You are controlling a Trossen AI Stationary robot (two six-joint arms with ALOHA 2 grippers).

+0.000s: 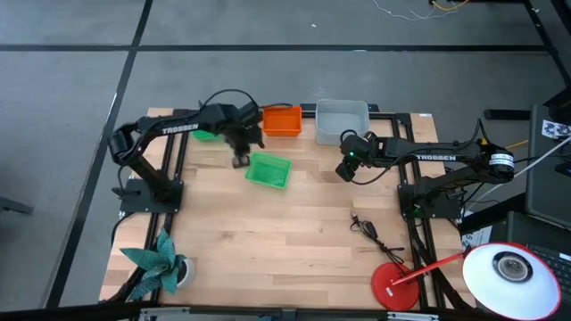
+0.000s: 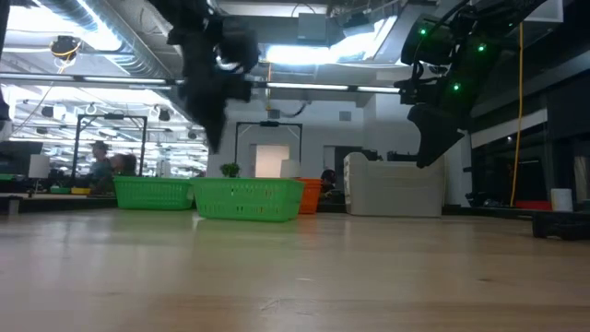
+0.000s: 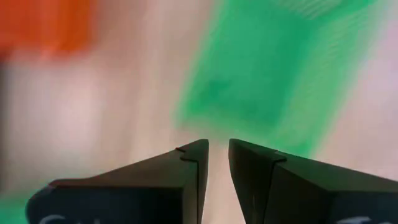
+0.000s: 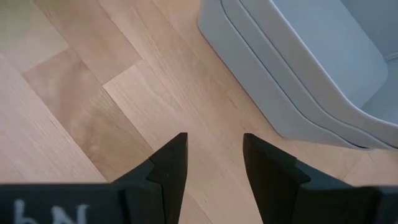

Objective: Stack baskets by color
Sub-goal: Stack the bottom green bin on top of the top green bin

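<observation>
A green basket stands on its base on the wooden table, a little behind the middle. My left gripper hangs just left of it, pointing down, its fingers slightly apart with nothing between them. A second green basket sits partly hidden under my left arm. An orange basket and nested pale grey baskets stand along the far edge. My right gripper is open over bare wood, just in front of the grey baskets.
A red round lamp base with its white lamp head stands at the near right corner. A teal-leaved plant in a white pot sits at the near left. A black cable lies right of the table's middle.
</observation>
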